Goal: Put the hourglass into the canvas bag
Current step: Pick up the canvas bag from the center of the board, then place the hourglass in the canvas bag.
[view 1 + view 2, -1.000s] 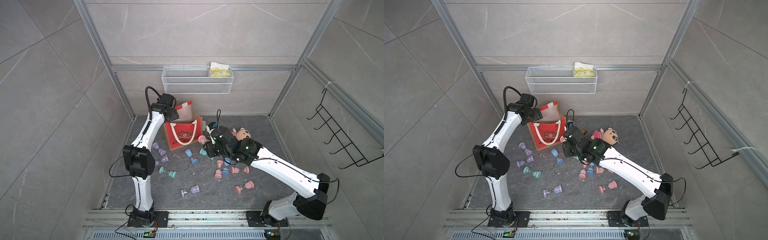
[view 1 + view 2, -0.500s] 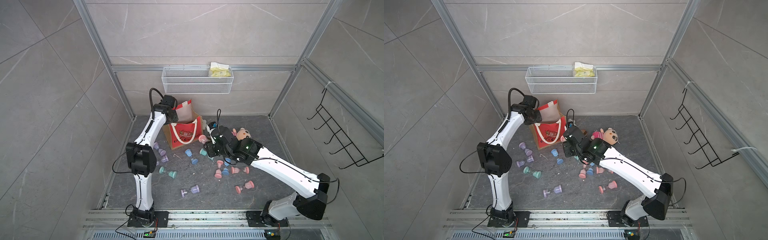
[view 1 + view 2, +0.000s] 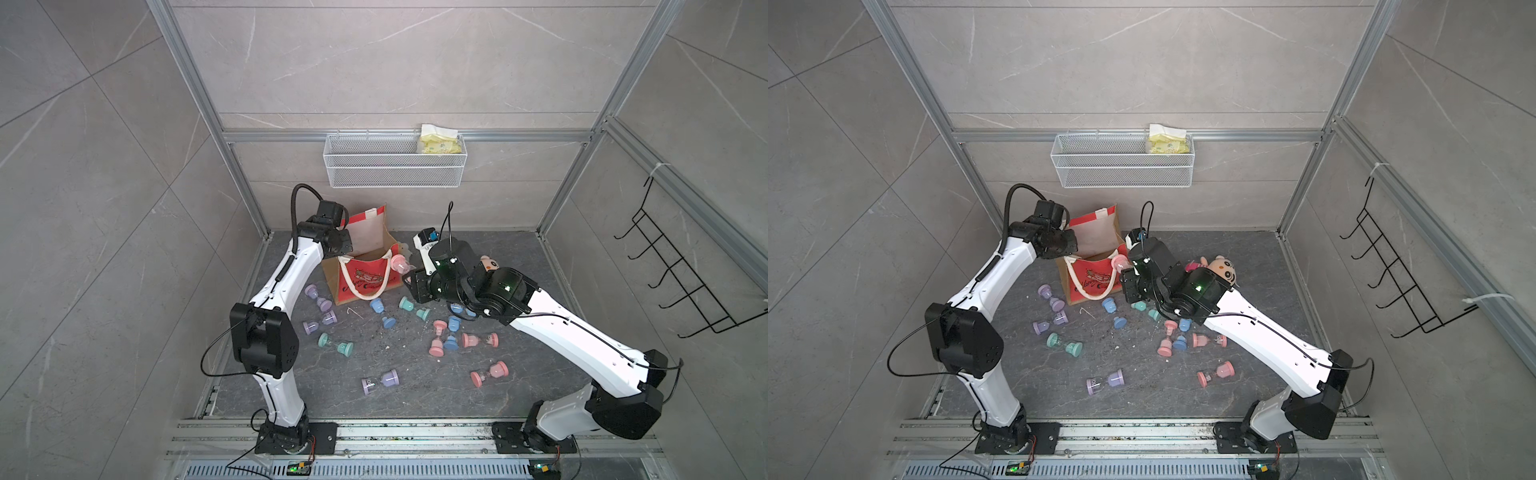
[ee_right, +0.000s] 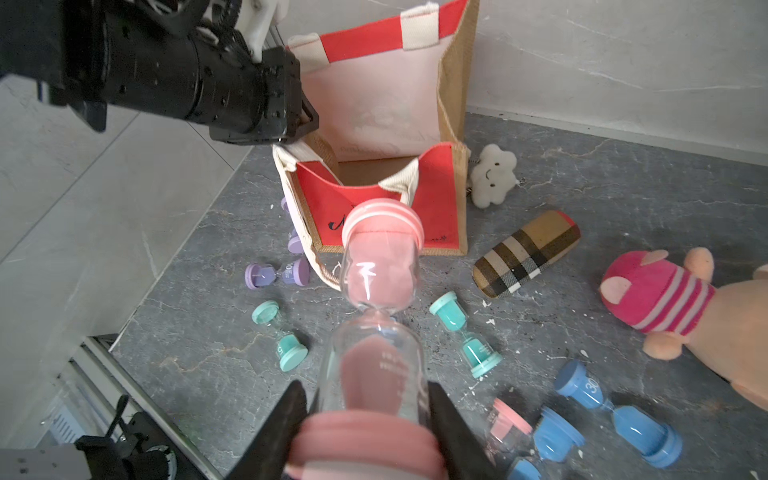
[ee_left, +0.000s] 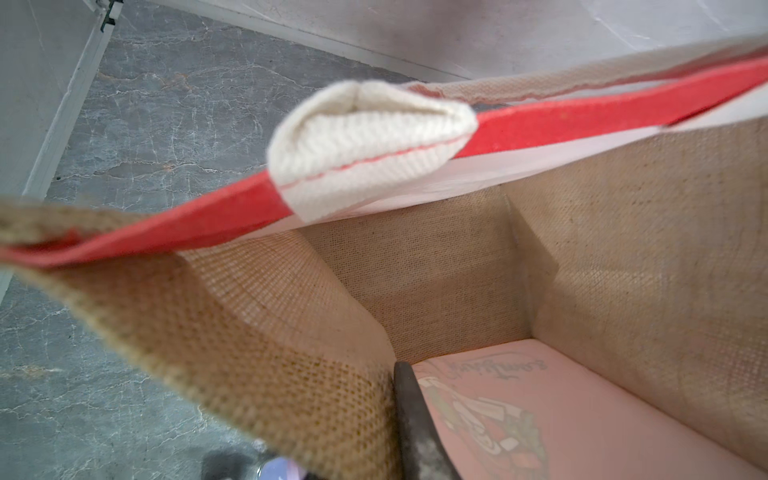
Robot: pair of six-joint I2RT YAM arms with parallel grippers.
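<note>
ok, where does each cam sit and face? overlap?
Both top views: high above the base rail, looking down toward the back wall; left arm and right arm whole, canvas bag at the back.
Left wrist: on the left arm, looking down into the bag; one dark finger shows.
Right wrist: on the right arm, looking along the held pink hourglass toward the bag's mouth; right hand clamps it, left hand at the bag's rim.
Shared: all four show the bag; top views and right wrist share the hourglass.

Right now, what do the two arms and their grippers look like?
Left arm and right arm: white link shells, black joint housings, black cables looping outside. A green light glows on the right forearm. The right gripper has black, tapered fingers.
</note>
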